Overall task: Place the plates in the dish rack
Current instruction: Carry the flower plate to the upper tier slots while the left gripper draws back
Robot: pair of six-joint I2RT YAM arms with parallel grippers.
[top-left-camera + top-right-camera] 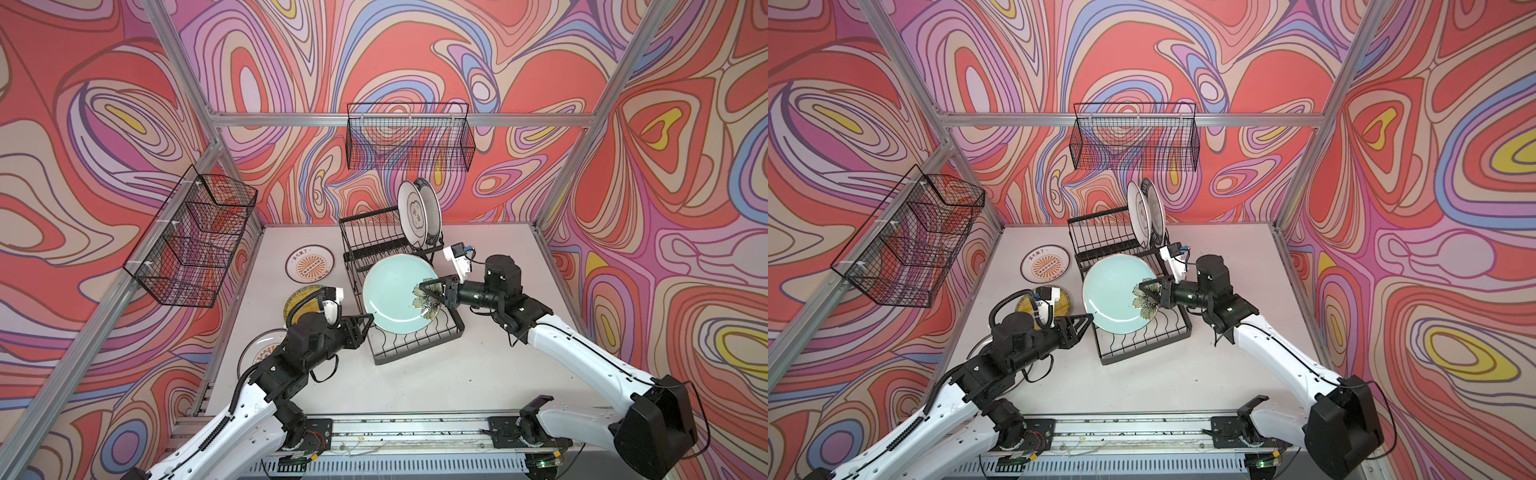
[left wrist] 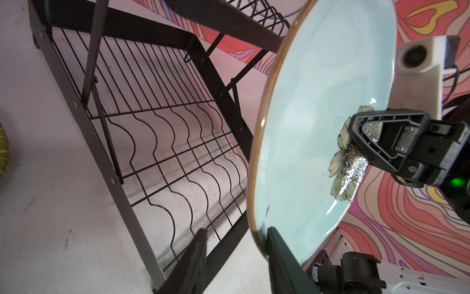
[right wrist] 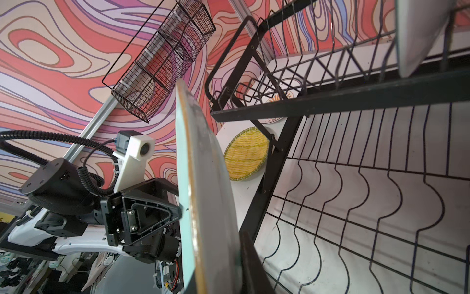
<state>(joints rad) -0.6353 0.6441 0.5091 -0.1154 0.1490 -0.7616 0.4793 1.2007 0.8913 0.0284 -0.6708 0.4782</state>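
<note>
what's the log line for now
right gripper jaws shut on green plate | left gripper jaws open around its rim | held over dish rack

— Light is coming down evenly from overhead; the bench [image 1: 415, 386] is looking bright, and the dish rack [image 2: 218, 79] is throwing only faint, soft wire shadows.
— Glare is sparkling on the flower of the pale green plate [image 2: 318, 114] in the left wrist view.
— Right, and the left hand [image 2: 236, 231] is blurring dark up close there, while straight bars are bowing toward the edges.
</note>
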